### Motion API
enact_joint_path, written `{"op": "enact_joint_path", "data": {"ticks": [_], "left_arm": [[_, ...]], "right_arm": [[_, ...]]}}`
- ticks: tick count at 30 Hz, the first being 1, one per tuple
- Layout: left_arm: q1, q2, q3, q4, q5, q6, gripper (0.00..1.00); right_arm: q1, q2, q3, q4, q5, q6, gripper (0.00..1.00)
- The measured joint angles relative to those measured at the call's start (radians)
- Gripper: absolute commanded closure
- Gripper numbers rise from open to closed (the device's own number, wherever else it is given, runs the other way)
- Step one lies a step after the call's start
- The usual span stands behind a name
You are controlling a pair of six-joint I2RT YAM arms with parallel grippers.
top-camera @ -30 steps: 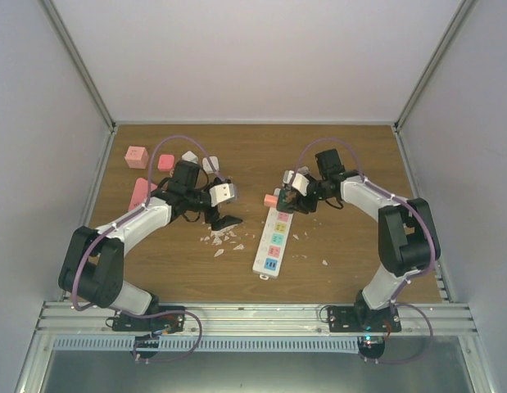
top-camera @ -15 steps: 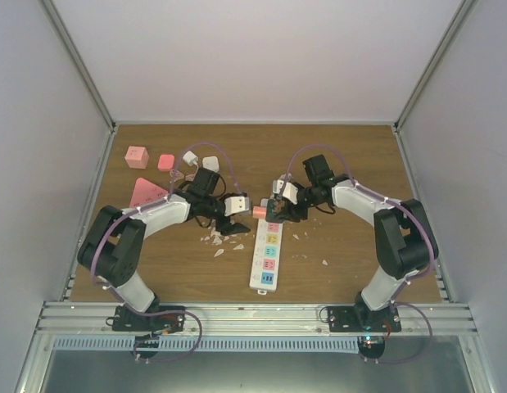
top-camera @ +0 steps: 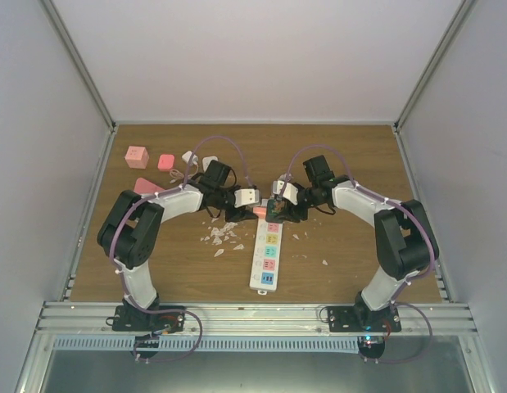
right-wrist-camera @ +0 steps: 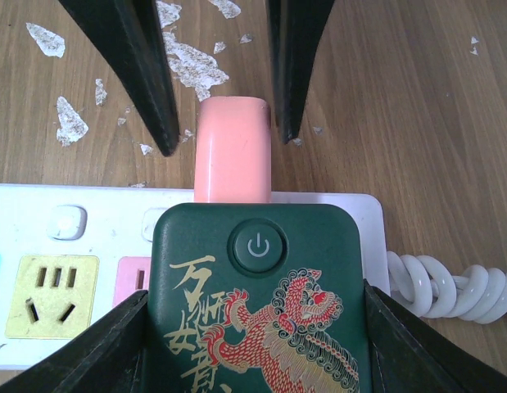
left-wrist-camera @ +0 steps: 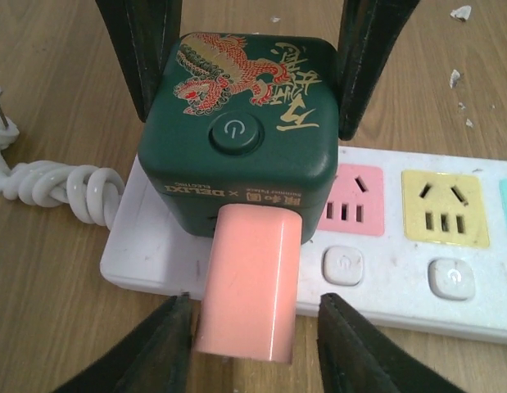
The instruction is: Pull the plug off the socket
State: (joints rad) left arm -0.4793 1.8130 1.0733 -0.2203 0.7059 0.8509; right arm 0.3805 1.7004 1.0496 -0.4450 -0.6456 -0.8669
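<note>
straddling pink plug (left-wrist-camera: 249, 286), left pincer (left-wrist-camera: 253, 300) gapes; right wrist shows right pincer (right-wrist-camera: 255, 288) pinching cube (right-wrist-camera: 237, 348).

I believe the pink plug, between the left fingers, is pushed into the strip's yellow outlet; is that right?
No: the pink plug sits in the side of the green cube on the power strip, not in the yellow outlet. The left wrist view shows it between the left fingers.

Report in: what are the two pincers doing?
Left pincer open, straddling pink plug. Right pincer clamped on green adapter cube. Plug seated in cube; nothing blocking.
</note>
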Motion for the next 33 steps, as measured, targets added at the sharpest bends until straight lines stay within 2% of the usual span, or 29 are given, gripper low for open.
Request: {"op": "enact_joint_path", "data": {"ticks": [3,9,17,33], "left_arm": [[-0.007,0.011,0.005,-0.001,-0.001,0.014,0.73],[0.006,0.012,0.018,-0.034,0.003,0.077,0.89],[0.043,0.012,0.019,-0.081,0.045,0.133,0.91],[0.080,0.012,0.019,-0.105,0.075,0.198,0.94]], "right_arm": [[0.000,0.000,0.000,0.000,0.000,-0.001,0.80],[0.002,0.000,0.002,-0.008,0.000,-0.009,0.92],[0.017,0.020,0.024,-0.027,-0.004,-0.017,0.97],[0.020,0.035,0.037,-0.026,-0.012,-0.018,0.98]]}}
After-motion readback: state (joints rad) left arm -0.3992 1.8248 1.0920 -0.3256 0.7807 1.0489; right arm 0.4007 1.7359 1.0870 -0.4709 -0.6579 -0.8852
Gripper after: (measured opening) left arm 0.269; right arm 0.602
